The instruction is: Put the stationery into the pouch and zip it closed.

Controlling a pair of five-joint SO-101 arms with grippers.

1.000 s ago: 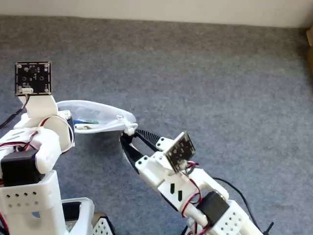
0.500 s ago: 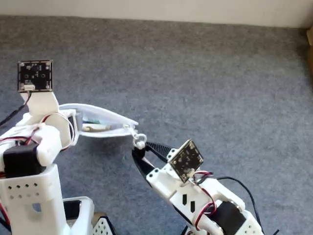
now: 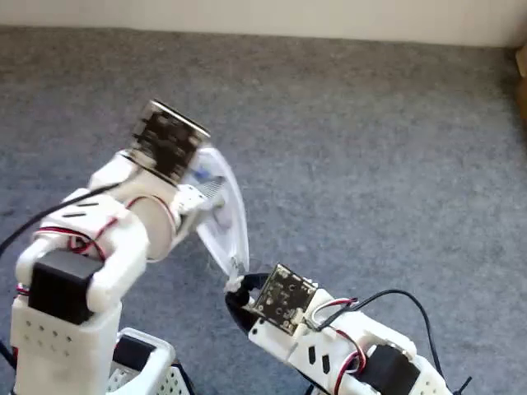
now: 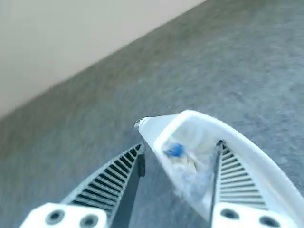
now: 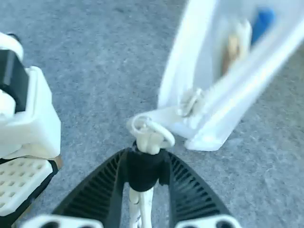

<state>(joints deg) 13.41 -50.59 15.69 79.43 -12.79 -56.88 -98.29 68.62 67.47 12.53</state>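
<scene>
White see-through pouch [image 3: 226,222] w/ stationery [image 4: 175,151] inside: left gripper [image 4: 180,146] open at its far end, right gripper [image 5: 146,154] clamped on zip pull [image 5: 148,133] at near end.

Grey carpet [image 3: 387,140] (upper right of frame) gives you passage; the pouch [image 3: 229,222] and left arm block the left, and the right arm the lower middle and right.

I find no text, label, brand, number or sign that I can read here. The pouch [image 3: 229,218] I am holding carries no print that I can make out, and the blue item inside it is too blurred to show any lettering.
</scene>
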